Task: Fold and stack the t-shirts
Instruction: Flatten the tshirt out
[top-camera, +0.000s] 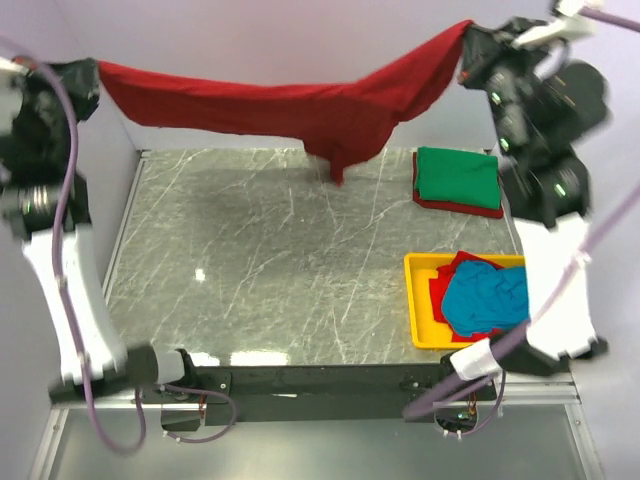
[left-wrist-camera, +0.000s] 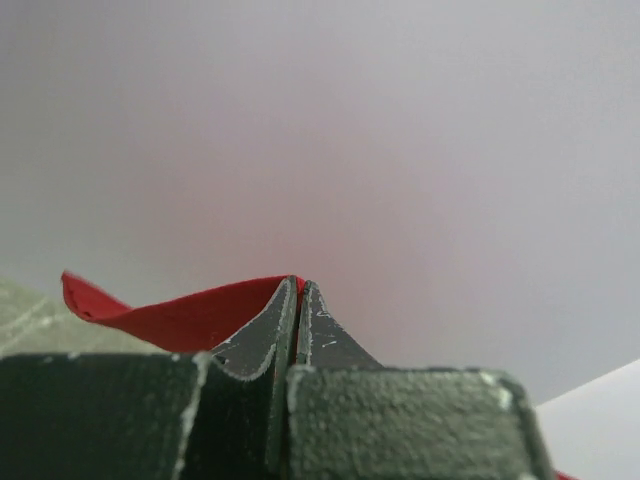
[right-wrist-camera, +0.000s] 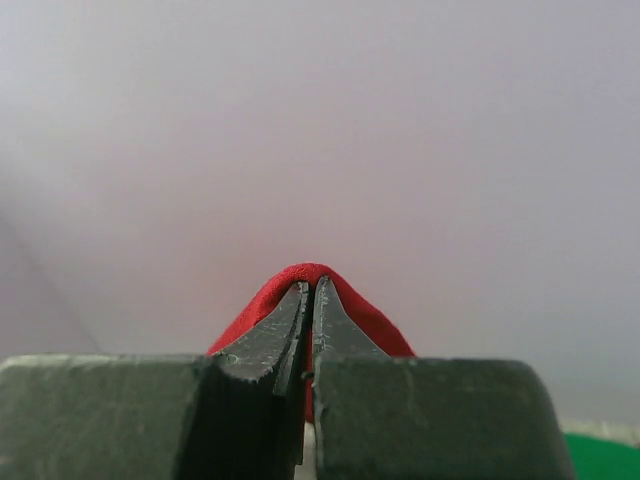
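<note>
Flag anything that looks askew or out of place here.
The dark red t-shirt, pinched in the air between the left tool and right tool, hangs unevenly: a bunched part droops right of its middle, towards the table. The folded green t-shirt at the far right lies neat.

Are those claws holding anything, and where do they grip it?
Both hold one dark red t-shirt in the air. The left gripper pinches the edge at one end, the right gripper the opposite end; the middle sags between them.
</note>
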